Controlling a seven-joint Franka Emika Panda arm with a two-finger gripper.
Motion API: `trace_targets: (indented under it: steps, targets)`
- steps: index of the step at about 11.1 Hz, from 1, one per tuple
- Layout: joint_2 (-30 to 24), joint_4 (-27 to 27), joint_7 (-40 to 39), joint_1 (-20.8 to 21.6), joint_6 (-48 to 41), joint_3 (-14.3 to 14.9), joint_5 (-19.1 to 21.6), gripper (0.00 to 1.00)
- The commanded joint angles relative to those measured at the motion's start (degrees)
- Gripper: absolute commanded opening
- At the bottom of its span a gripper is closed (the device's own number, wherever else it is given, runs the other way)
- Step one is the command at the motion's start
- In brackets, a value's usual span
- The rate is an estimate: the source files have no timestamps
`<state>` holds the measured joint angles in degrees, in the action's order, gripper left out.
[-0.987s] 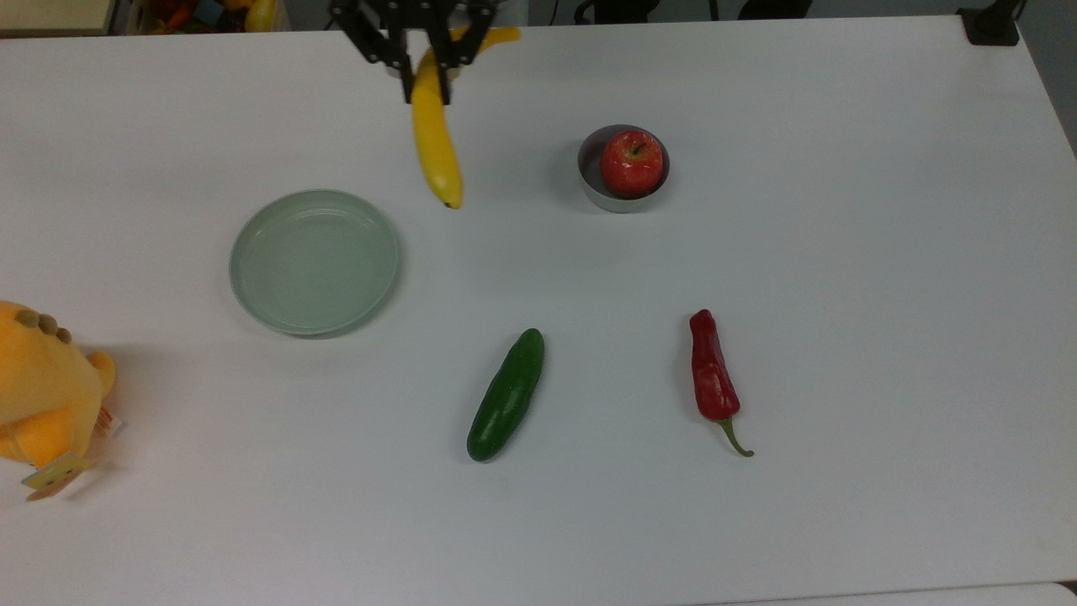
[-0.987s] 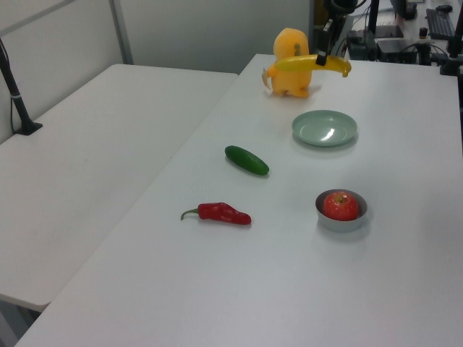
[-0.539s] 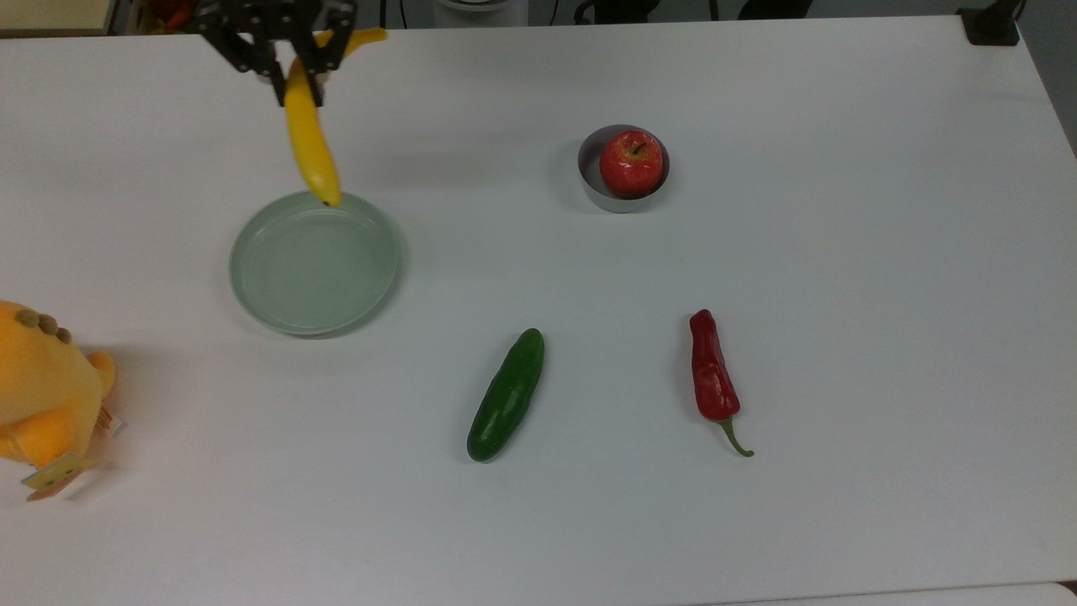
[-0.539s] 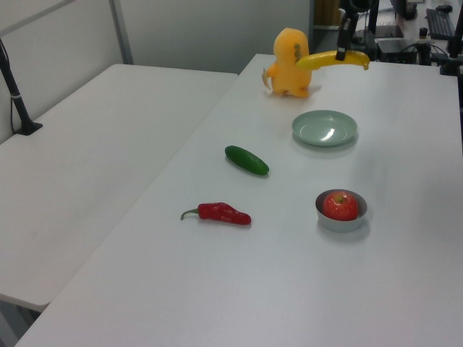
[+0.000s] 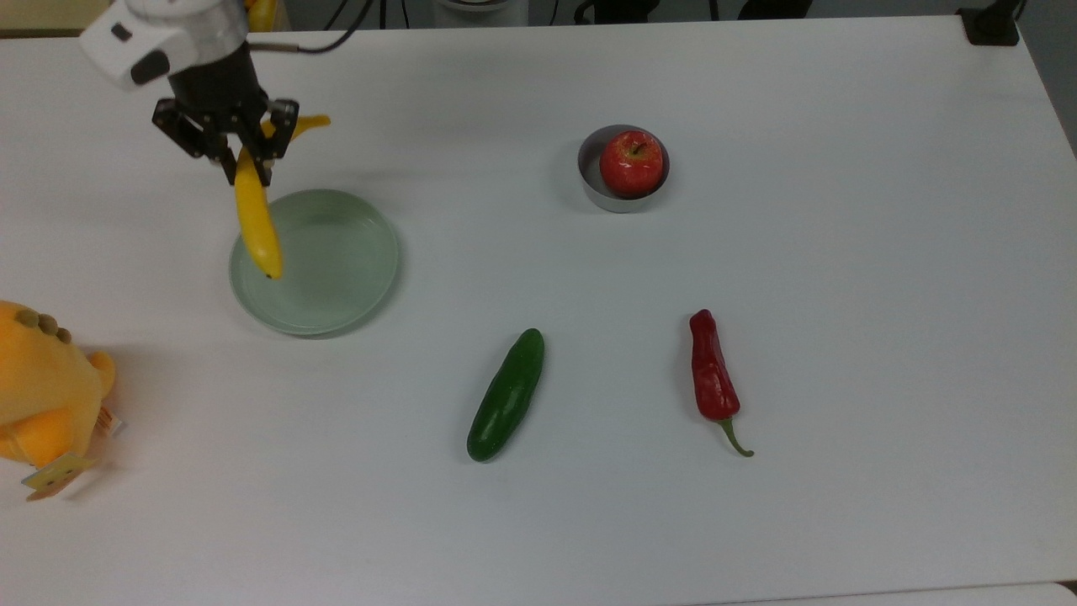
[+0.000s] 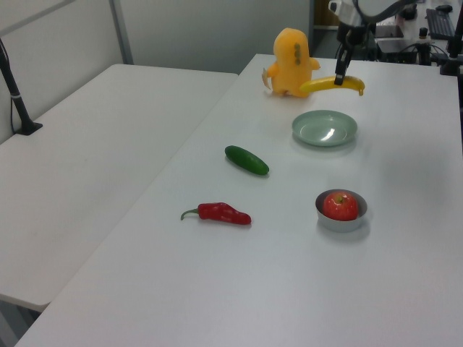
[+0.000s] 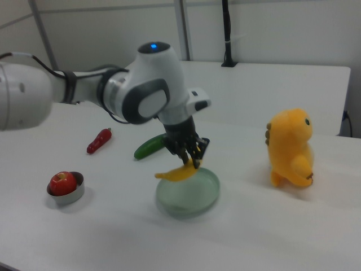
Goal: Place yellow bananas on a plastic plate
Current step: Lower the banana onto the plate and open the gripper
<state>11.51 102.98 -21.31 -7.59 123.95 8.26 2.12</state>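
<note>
Top view: banana (image 5: 255,217) above plate (image 5: 353,252)

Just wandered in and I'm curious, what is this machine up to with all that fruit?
The robot arm's pincer is clamped on a yellow banana and holds it in the air over a pale green plate, not yet set down. An apple sits in a small metal bowl, and a cucumber, a red pepper and an orange plush toy lie on the white table.
</note>
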Motion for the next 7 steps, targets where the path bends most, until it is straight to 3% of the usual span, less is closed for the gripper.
trace_targets:
  steps: [1,7]
  targets:
    - [3.51,3.53,-1.72,-1.37,9.61,0.17,0.78,0.01]
    - [6.16,7.23,-1.10,-0.67,18.43,-0.44,1.04,0.01]
